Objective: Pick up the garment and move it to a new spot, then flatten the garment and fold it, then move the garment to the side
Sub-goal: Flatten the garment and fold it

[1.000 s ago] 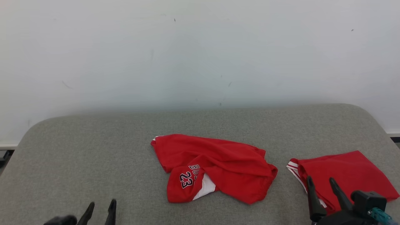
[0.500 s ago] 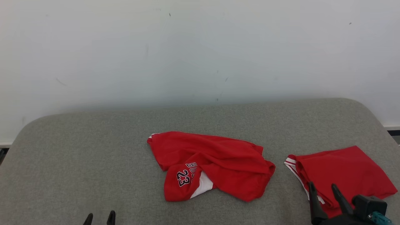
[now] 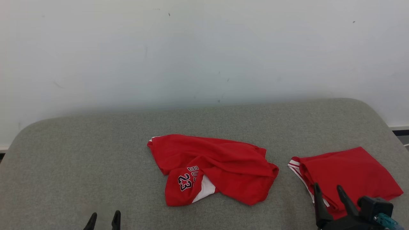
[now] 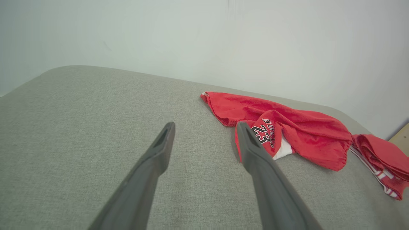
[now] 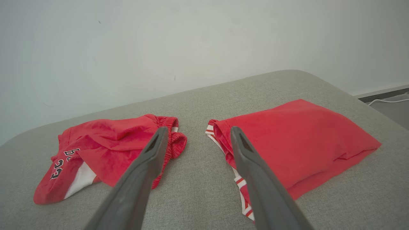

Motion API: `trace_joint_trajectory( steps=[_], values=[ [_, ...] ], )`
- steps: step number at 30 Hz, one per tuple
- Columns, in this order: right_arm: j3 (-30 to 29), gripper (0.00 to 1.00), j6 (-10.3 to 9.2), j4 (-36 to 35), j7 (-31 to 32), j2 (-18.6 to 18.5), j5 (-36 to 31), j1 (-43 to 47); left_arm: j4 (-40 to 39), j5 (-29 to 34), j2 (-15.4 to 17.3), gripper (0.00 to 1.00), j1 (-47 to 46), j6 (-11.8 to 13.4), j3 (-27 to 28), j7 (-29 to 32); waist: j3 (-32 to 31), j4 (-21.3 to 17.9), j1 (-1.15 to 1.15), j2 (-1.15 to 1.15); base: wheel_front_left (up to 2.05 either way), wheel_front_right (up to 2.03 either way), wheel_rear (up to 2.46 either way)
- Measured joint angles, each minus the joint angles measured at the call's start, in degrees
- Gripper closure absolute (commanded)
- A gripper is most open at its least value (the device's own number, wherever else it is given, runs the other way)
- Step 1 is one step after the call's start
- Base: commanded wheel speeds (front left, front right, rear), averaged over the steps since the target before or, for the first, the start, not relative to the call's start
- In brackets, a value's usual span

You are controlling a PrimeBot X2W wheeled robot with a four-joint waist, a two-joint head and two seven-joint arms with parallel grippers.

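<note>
In the head view, the crumpled garment lies in a heap near the middle of the grey padded surface, its "23" panel turned up toward me. A folded garment sits well apart to its right. My left gripper shows at the lower left, fingers spread and empty, clear of the cloth. My right gripper stands at the lower right, over the near edge of the folded garment, also spread and holding nothing.

In the left wrist view, the left gripper points across bare surface. The crumpled garment lies ahead and to the right of its line.

In the right wrist view, the right gripper aims at the gap between the two pieces, with the crumpled garment on one side and the folded garment on the other.

I judge I'm at the first step, the pickup, with no grasp made yet. Next I need to bring an arm in over the heap, lower the spread fingers onto a raised fold and close firmly. I must keep clear of the folded garment.
</note>
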Motion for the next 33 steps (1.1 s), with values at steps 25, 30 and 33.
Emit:
trace_joint_trajectory(
  steps=[25,30,33],
  values=[
    [2.57,0.00,0.25,0.89,0.15,0.01,-0.80,-2.37,3.80,5.27,-2.10,0.00,-15.96,-8.33,-14.67,16.49,1.71,-9.76,0.00,0.00,0.00,0.00,0.00],
    [2.60,0.00,0.26,0.79,0.42,-0.23,-0.97,-2.57,8.24,7.17,-5.80,0.00,-21.62,-10.99,-19.01,19.95,2.65,-13.36,0.00,0.00,0.00,0.00,0.00],
    [2.63,0.00,0.27,0.62,0.60,-0.33,-0.99,-2.66,11.46,7.60,-8.45,0.00,-24.50,-11.91,-21.20,21.56,3.37,-15.49,0.01,0.00,0.00,0.00,0.00]
  ],
)
